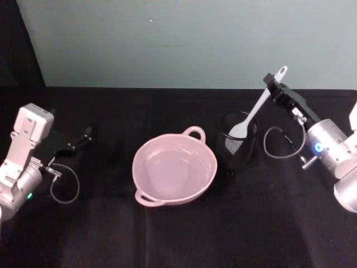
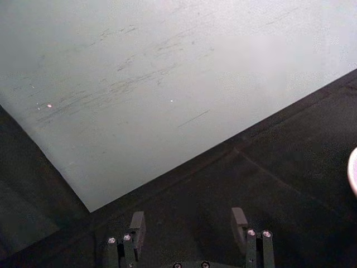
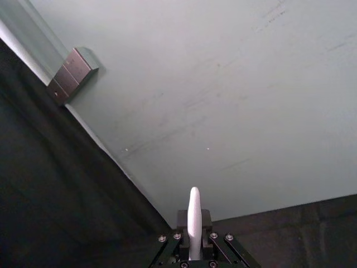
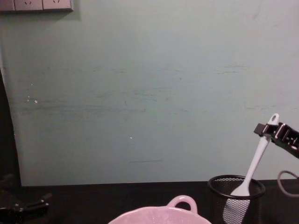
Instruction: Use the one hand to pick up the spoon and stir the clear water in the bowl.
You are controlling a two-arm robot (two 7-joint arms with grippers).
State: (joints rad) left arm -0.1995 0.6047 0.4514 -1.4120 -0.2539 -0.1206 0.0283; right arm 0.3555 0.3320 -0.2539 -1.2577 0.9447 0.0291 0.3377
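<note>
At right, above the mesh cup (image 1: pixel 236 140): right gripper (image 1: pixel 274 85), jaws pinching the spoon (image 1: pixel 254 110) near its handle end, blade inside the cup | step: pick-up; next likely lift clear, carry to bowl (image 1: pixel 174 173) | left gripper (image 1: pixel 78 142) parked above counter (image 1: pixel 223 234), jaws spread.

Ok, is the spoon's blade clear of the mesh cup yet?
No: in the chest view the spoon's blade sits inside the black mesh cup, with the right gripper clamped near the handle's top.
</note>
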